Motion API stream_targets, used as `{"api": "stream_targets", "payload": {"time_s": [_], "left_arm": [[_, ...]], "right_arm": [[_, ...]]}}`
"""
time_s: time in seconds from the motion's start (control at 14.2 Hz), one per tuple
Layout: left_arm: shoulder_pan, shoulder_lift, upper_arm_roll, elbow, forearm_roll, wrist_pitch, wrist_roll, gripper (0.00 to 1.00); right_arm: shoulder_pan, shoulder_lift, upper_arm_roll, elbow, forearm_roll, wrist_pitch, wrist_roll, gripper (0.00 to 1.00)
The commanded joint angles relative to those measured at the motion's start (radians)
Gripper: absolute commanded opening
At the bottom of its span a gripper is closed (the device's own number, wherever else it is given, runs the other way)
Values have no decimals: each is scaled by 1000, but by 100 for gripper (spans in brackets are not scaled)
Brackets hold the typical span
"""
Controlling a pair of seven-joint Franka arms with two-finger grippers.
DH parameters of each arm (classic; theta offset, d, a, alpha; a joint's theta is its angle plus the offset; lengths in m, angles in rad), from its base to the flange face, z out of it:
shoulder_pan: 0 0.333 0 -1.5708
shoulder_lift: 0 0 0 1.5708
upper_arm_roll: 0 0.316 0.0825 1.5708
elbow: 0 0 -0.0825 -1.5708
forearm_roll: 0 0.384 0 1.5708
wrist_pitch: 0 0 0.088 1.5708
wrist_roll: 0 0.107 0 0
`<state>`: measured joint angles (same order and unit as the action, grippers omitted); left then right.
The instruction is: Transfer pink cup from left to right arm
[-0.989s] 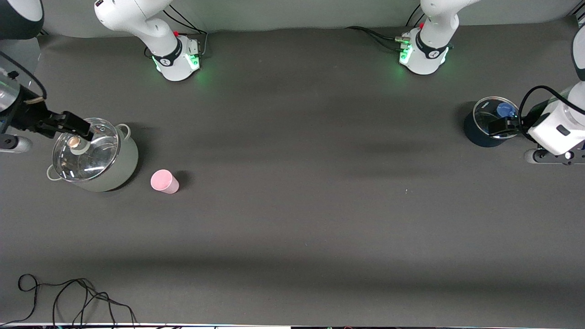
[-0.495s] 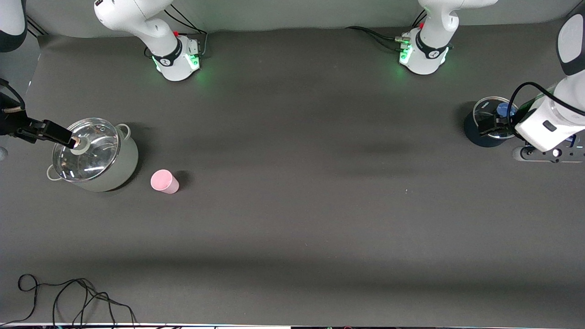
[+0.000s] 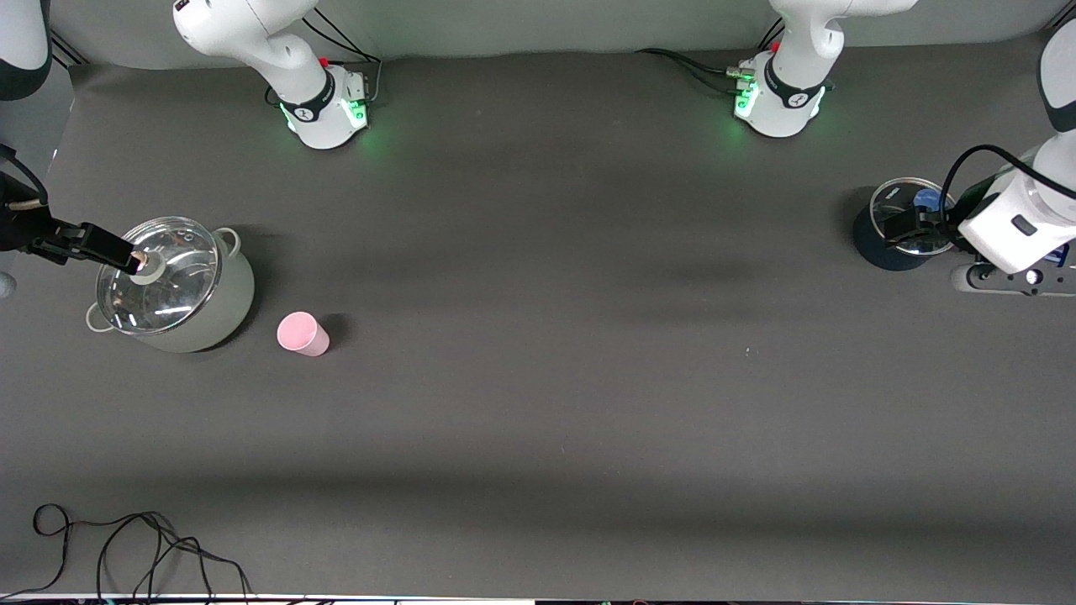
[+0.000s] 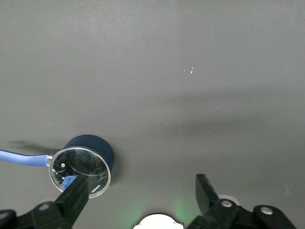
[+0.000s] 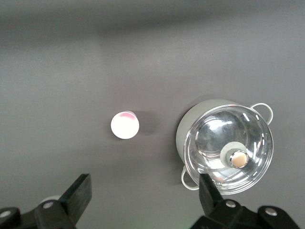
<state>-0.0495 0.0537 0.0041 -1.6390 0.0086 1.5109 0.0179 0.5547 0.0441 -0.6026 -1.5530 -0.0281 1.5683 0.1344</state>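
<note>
- Across the table in the front view, the pink cup [image 3: 302, 334] stands mouth up on the mat toward the right arm's end, just beside the lidded steel pot [image 3: 172, 286] and a little nearer the camera. The right gripper [image 3: 108, 246] hangs over the pot's rim; the left gripper [image 3: 912, 229] hangs over a small dark pot [image 3: 901, 223] at its own end.
- From the left wrist, the left gripper's fingers [image 4: 76, 198] are spread wide with nothing between them; the cup is not in sight.
- From the right wrist, the right gripper's fingers [image 5: 81, 188] are likewise spread and bare, with the cup on the mat below.
- Neither arm holds the cup. Resting at the right arm's end fits a finished transfer, or one still to come.
</note>
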Motion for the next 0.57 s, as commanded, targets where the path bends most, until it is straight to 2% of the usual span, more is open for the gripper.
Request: {"api": "stream_targets", "payload": {"time_s": [0.0, 0.14, 0.49], "left_arm": [[-4, -18, 7, -5, -1, 17, 19, 100], [-4, -17, 7, -5, -1, 28, 20, 100], [-3, -15, 7, -5, -7, 28, 20, 100]], "right_arm": [[-102, 11, 91, 19, 11, -11, -24, 100], [-264, -1, 261, 8, 14, -13, -24, 100], [-543, -15, 565, 7, 13, -20, -24, 100]]}}
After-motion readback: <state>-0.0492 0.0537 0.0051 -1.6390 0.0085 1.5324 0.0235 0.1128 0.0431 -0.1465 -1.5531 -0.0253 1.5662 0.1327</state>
